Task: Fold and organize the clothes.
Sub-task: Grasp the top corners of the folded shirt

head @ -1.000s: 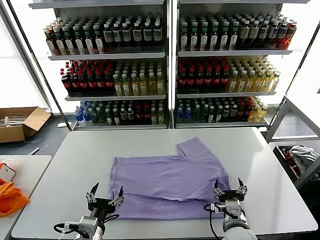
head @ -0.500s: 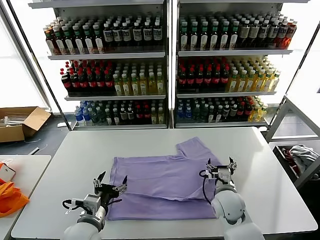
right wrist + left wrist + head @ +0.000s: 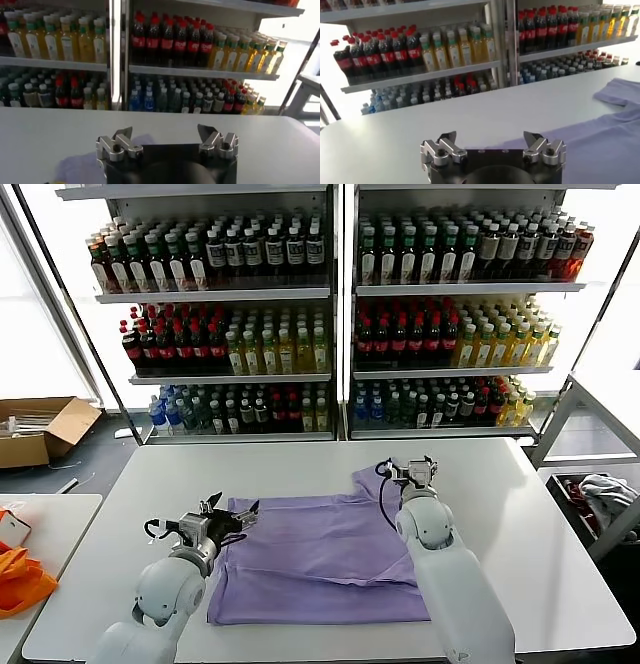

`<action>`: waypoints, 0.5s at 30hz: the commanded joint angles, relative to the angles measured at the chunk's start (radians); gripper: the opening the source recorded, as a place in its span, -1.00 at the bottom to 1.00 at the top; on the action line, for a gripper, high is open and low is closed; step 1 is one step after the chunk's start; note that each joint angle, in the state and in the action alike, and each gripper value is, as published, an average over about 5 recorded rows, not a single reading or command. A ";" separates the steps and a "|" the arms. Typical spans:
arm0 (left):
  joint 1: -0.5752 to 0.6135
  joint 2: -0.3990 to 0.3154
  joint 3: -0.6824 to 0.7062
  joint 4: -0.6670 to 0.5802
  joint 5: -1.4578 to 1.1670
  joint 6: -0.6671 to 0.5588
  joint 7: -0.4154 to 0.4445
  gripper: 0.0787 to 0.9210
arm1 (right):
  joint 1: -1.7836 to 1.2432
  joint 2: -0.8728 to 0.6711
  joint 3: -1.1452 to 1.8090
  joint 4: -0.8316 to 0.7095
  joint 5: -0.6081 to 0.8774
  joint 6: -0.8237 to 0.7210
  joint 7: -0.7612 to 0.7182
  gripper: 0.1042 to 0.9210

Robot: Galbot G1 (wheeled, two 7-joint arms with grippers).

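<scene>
One lavender T-shirt of the clothes point(image 3: 320, 554) lies spread on the white table point(image 3: 540, 564), plain side up. A sleeve point(image 3: 385, 481) sticks out toward the far right. My left gripper point(image 3: 230, 511) hovers open at the shirt's far left corner, nothing between its fingers. In the left wrist view the left gripper point(image 3: 490, 137) shows wide-open jaws, with lavender cloth point(image 3: 610, 145) off to one side. My right gripper point(image 3: 413, 467) is open just over the far edge of the sleeve. The right wrist view shows the right gripper point(image 3: 164, 132) empty, a patch of shirt point(image 3: 75, 162) beneath it.
Drink shelves point(image 3: 330, 314) stand behind the table. A cardboard box point(image 3: 40, 429) sits on the floor at far left. An orange bag point(image 3: 20, 579) lies on a side table. A bin with grey cloth point(image 3: 600, 499) is at right.
Both arms have reached forward from the table's near edge: the left gripper to the shirt's far left corner, the right to the sleeve. Both stayed open.
</scene>
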 commanded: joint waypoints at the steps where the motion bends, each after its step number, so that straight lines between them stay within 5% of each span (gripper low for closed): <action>1: -0.218 0.015 0.028 0.279 -0.062 0.010 0.010 0.77 | 0.129 0.042 -0.026 -0.207 0.020 0.004 -0.038 0.76; 15: -0.222 -0.026 0.036 0.332 -0.050 0.010 -0.003 0.77 | 0.130 0.078 0.016 -0.326 0.015 0.038 -0.059 0.76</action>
